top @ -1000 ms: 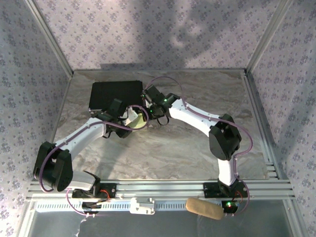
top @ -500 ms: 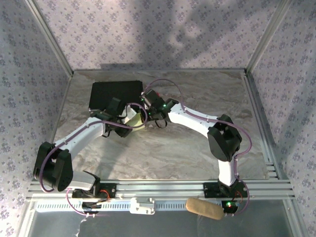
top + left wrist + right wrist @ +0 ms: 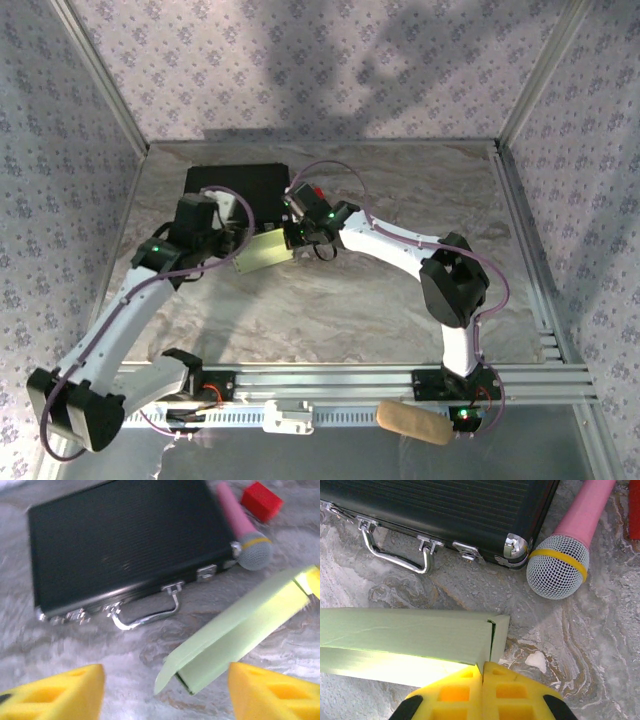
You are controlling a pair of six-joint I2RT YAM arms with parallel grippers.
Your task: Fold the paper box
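The paper box (image 3: 263,250) is a pale green, partly folded card packet lying just in front of the black case. My right gripper (image 3: 293,238) is shut on its right end. In the right wrist view the yellow fingertips (image 3: 465,687) press together on the edge of the paper box (image 3: 405,637), beside an end flap. My left gripper (image 3: 232,240) stands open just left of the box. In the left wrist view the box (image 3: 240,625) runs up to the right, its loose near flap lying between the spread fingers (image 3: 55,695) without touching them.
A black case (image 3: 235,185) with a metal handle (image 3: 150,615) lies at the back left. A pink microphone (image 3: 560,562) and a red block (image 3: 261,501) lie by its right corner. Metal rails and patterned walls bound the marble table (image 3: 400,310).
My left arm has swung back to the left, and its gripper has drawn off the box. The right gripper has stayed shut on the box's right end and has not moved.
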